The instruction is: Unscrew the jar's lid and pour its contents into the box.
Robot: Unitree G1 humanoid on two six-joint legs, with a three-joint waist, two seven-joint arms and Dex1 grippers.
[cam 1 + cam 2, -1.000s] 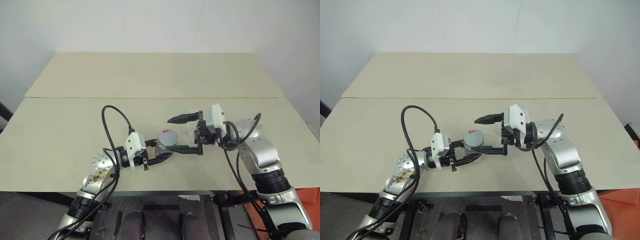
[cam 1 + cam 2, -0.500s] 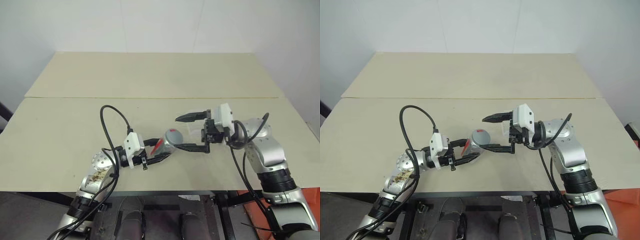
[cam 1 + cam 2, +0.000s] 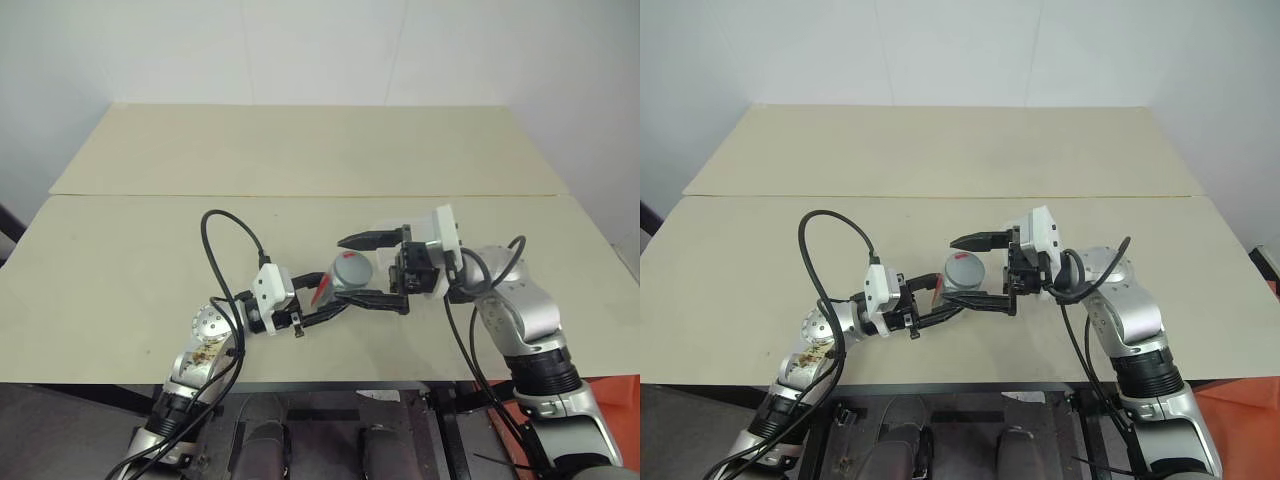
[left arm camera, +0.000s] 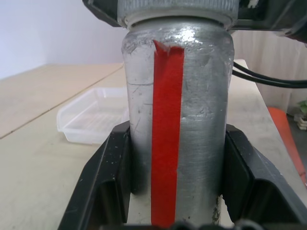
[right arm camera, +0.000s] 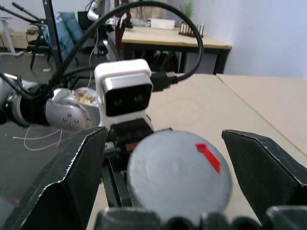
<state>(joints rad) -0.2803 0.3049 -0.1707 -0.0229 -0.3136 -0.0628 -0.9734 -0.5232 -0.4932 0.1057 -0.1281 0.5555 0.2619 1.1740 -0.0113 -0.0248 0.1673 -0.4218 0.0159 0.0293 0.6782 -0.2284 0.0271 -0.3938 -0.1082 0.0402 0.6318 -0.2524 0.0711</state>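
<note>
From the head views, the left tool (image 3: 322,315) clamps the jar (image 3: 322,293) above the worktop (image 3: 120,260), tipped toward the right tool (image 3: 362,270), whose fingers stand wide around the lid (image 3: 351,270), apparently ready to grip it. The left wrist view shows the jar's red stripe between the fingers, with the box (image 4: 93,117) on the worktop beyond. The right wrist view faces the lid's flat top, still on, with a finger either side.

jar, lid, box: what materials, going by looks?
Jar: probably metal or foil-wrapped, a scuffed silvery surface with glints, and red tape down its side. Lid: matte grey, likely plastic, with a ridged rim. Box: clear thin plastic; the table shows through it.
</note>
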